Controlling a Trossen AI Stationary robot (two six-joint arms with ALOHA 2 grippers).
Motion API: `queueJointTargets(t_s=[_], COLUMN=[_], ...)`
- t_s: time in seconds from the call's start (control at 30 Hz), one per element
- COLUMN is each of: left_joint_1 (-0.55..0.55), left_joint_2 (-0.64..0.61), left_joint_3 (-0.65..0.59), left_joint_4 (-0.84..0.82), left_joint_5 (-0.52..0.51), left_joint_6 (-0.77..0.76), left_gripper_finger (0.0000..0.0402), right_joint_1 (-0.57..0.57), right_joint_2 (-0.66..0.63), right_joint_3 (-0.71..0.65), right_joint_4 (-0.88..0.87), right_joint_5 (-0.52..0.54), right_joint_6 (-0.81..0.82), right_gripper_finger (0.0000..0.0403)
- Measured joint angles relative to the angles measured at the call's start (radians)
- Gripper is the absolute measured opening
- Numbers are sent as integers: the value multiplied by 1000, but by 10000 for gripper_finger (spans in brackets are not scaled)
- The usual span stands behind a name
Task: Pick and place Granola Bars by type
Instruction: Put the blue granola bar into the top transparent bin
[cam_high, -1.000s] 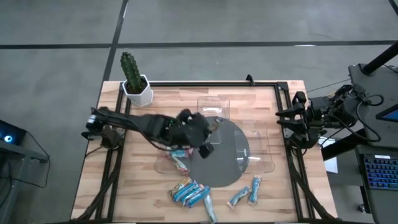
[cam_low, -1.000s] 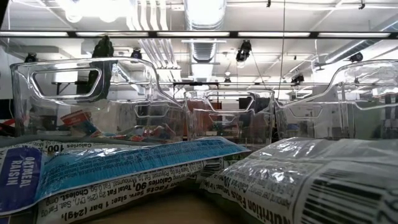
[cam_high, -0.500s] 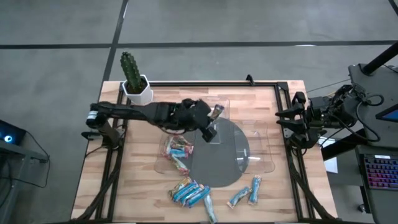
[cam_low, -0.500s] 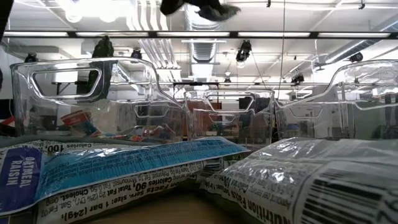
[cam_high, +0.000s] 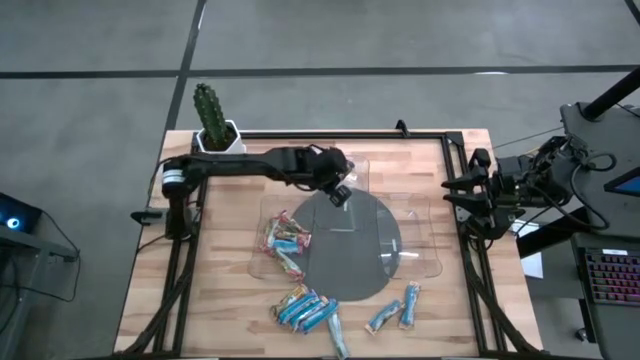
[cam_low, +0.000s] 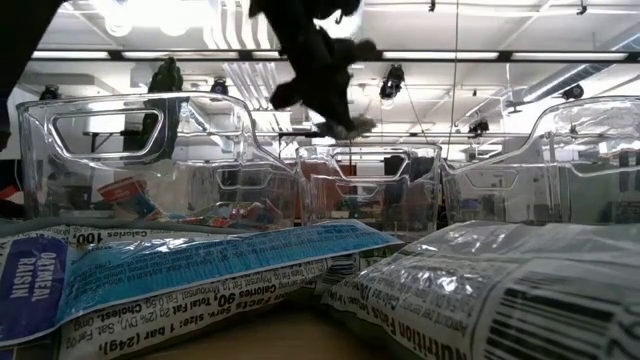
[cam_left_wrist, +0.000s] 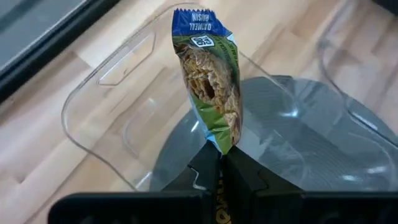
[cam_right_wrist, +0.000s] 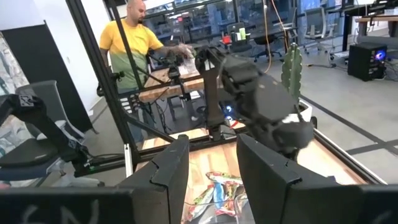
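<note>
Left gripper (cam_left_wrist: 217, 167) pinched an oatmeal raisin bar (cam_left_wrist: 210, 81) by one end, carrying it above the empty clear tray (cam_high: 343, 172) near the table's far edge. Its long axis ran straight out from the fingers. Next it called for lowering and releasing. Right gripper (cam_right_wrist: 211, 163) waited, part-open, at the right edge.

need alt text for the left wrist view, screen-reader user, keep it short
The left gripper is shut on the lower end of an oatmeal raisin granola bar, holding it upright above an empty clear plastic tray. The tray sits on a wooden table, partly over a round grey mat.
</note>
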Motion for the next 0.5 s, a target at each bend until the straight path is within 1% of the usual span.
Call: queueJointTargets(t_s=[0.1, 0.2, 0.33, 0.5], left_joint_1=[41, 69, 78, 78], left_joint_2=[13, 22, 22, 23], left_joint_3=[-25, -41, -58, -67], left_joint_4=[33, 68, 122, 131], left_joint_5=[45, 67, 70, 118], left_joint_6=[2, 2, 11, 45], left_gripper_finger=[0, 0, 0, 5], right_joint_1=[0, 0, 0, 0], right_joint_2=[3, 5, 6, 6], right_joint_3=[0, 0, 0, 0], right_joint_4=[0, -2, -5, -5], right_joint_5=[0, 0, 0, 0], right_joint_6=[0, 4, 19, 19], right_gripper_finger=[127, 127, 127, 127])
